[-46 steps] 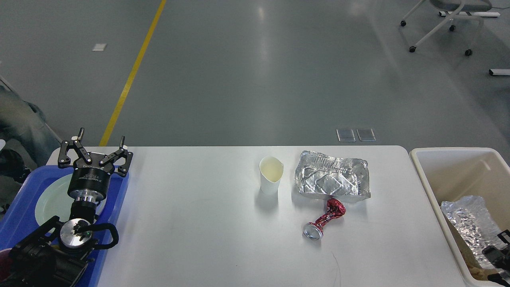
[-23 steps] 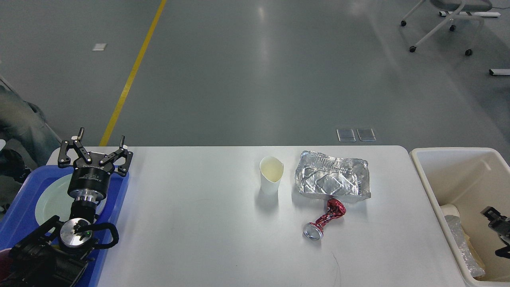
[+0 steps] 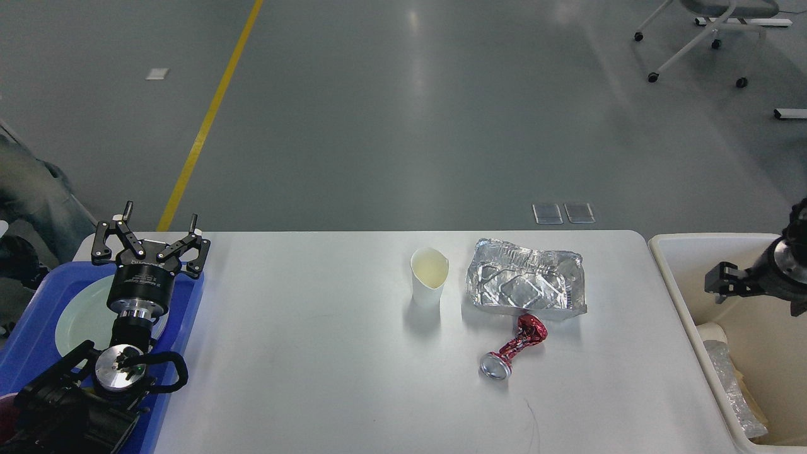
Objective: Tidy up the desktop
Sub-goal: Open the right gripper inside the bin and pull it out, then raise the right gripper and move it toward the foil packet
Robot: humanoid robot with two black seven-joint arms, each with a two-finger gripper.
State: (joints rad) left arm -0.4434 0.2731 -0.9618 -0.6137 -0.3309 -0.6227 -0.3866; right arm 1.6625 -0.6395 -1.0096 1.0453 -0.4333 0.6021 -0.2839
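The white desktop (image 3: pixel 315 353) holds a white paper cup (image 3: pixel 429 277), a crumpled foil tray (image 3: pixel 526 285) to its right, and a crushed red can (image 3: pixel 514 350) lying in front of the foil tray. My left gripper (image 3: pixel 151 234) is open and empty, pointing up over the blue tray at the table's left end. My right gripper (image 3: pixel 722 282) hovers over the cream bin's right part, right of the table. It is small and dark, and nothing shows in it.
A blue tray (image 3: pixel 25 340) with a pale green plate (image 3: pixel 79 321) sits at the left edge. The cream bin (image 3: pixel 678 277) at the right holds crumpled foil (image 3: pixel 731 391). Beyond the table lie grey floor and an office chair (image 3: pixel 706 38).
The crumpled foil that was at my right gripper now lies low in the bin. The right gripper has risen and moved toward the bin's far side. The left arm has not moved.
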